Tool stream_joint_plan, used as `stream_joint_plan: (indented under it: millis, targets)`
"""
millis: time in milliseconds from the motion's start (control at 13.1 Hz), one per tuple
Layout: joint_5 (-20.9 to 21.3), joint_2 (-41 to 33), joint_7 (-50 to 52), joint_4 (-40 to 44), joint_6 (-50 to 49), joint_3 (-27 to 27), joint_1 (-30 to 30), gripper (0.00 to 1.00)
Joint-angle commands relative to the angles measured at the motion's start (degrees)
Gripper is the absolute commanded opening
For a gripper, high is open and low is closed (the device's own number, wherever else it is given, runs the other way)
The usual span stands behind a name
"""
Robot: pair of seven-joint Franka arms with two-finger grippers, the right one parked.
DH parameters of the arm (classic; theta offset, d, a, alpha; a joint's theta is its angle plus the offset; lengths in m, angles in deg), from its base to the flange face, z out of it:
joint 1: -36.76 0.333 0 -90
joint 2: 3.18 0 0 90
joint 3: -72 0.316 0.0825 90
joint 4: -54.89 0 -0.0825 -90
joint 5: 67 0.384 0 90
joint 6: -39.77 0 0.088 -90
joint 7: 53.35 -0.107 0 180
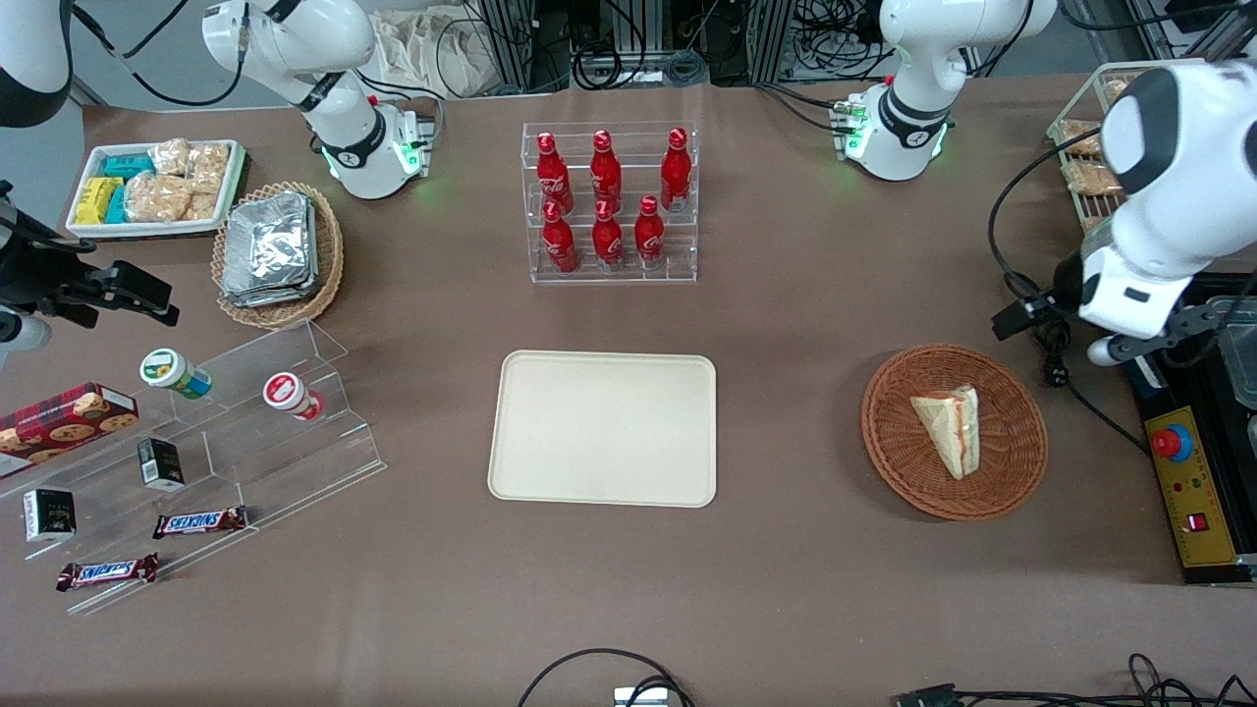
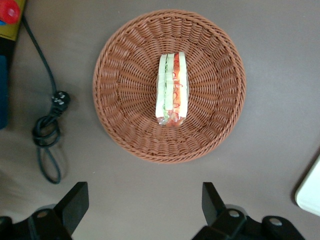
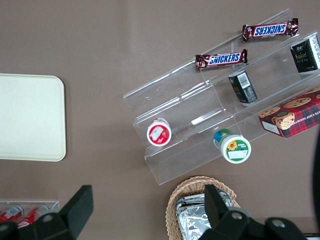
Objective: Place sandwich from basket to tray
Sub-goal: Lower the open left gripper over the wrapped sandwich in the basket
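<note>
The sandwich (image 1: 951,430), a pale bread wedge with a red and green cut edge (image 2: 169,90), lies in the round reddish-brown wicker basket (image 1: 894,442) (image 2: 120,85). The cream tray (image 1: 604,428) rests flat at mid table with nothing on it, and its corner (image 2: 311,195) shows in the left wrist view. My gripper (image 1: 1129,344) (image 2: 145,200) hangs high above the table beside the basket, toward the working arm's end. It is open, with only bare table between its black fingers (image 2: 75,200).
A black cable with a plug (image 2: 50,130) and a control box with a red button (image 1: 1183,481) lie beside the basket. A clear rack of red bottles (image 1: 611,201) stands farther from the camera than the tray. A clear stepped display (image 1: 245,432) sits toward the parked arm's end.
</note>
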Motion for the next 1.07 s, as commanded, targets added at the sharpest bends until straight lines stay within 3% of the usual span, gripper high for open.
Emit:
stream_joint_plan:
  millis: [0,229,992]
  targets:
    - [2.6,1.4,2.6,-6.2,9.3,-0.3,-0.7,1.0]
    - [8.4,8.3,2.6,-6.2,15.3,-0.4,-0.7,1.0]
    - [10.4,19.2,2.6,-5.9,27.7,-0.3,-0.7,1.0]
